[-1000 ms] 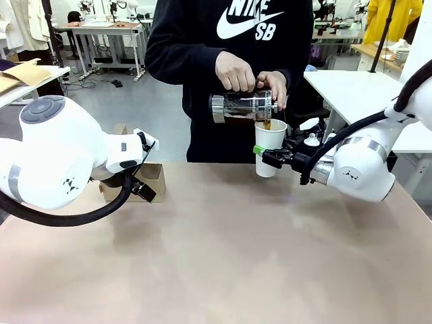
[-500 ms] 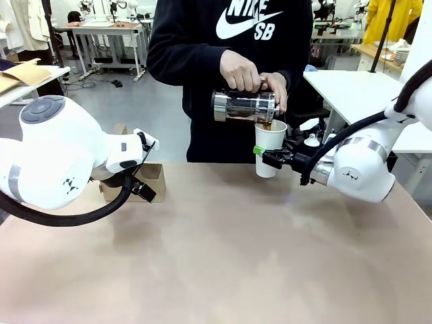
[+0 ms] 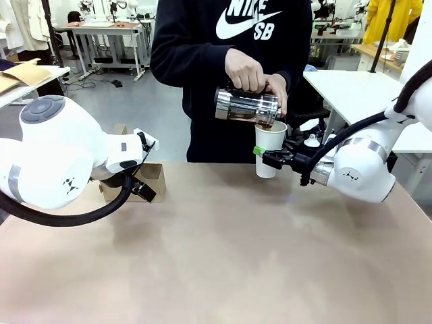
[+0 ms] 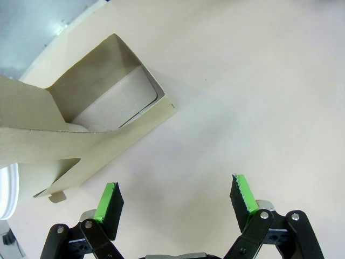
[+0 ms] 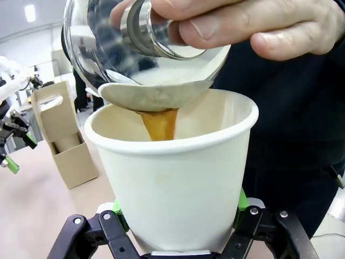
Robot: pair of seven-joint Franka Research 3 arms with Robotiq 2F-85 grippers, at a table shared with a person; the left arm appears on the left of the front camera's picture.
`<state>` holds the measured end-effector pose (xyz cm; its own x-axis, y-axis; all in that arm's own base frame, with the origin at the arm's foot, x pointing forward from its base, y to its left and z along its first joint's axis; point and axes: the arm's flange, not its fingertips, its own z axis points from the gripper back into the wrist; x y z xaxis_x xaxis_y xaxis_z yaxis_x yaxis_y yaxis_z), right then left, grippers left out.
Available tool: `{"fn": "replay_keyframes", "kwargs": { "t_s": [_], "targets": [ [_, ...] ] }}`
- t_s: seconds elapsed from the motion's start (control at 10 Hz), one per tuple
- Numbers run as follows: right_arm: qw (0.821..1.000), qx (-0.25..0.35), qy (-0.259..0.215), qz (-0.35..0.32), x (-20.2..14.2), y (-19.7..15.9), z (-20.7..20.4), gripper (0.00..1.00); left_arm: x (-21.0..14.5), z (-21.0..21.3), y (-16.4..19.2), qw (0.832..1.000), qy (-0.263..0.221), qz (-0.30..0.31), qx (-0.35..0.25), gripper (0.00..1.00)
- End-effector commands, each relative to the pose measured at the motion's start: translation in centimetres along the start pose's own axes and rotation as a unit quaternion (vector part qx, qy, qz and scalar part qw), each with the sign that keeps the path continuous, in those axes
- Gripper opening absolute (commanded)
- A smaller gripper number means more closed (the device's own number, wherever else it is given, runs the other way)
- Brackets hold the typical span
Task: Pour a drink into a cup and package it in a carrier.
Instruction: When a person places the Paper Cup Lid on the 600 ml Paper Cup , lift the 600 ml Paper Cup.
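A white paper cup hangs above the table's far edge with my right gripper shut around its lower half. A person's hands tilt a glass carafe over the rim. In the right wrist view a thin brown stream of the drink runs from the carafe into the cup, gripped by my right gripper. The brown cardboard carrier stands at the far left. My left gripper hangs open just above the table beside the carrier, holding nothing.
The person stands at the far side of the table, right behind the cup. My left arm's big white body covers the left of the table. Another white table stands at the back right.
The person has tipped the carafe more steeply and shifted it slightly right and up over the cup. Both arms and the cup have stayed still.
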<state>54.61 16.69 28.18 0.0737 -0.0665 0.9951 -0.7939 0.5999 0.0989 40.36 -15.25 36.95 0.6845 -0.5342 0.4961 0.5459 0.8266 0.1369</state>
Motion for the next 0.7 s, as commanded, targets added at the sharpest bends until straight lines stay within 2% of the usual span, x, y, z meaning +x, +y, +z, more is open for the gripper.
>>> {"fn": "replay_keyframes", "kwargs": {
  "t_s": [0.0,0.6],
  "targets": [
    [1.000,-0.007,-0.008,-0.004,0.43,0.32,-0.16,0.81,-0.01,0.08,0.07,1.000,-0.001,0.001,-0.001,1.00],
    [1.000,-0.007,-0.008,-0.004,0.43,0.32,-0.16,0.81,-0.01,0.08,0.07,1.000,-0.001,0.001,-0.001,1.00]
  ]
}}
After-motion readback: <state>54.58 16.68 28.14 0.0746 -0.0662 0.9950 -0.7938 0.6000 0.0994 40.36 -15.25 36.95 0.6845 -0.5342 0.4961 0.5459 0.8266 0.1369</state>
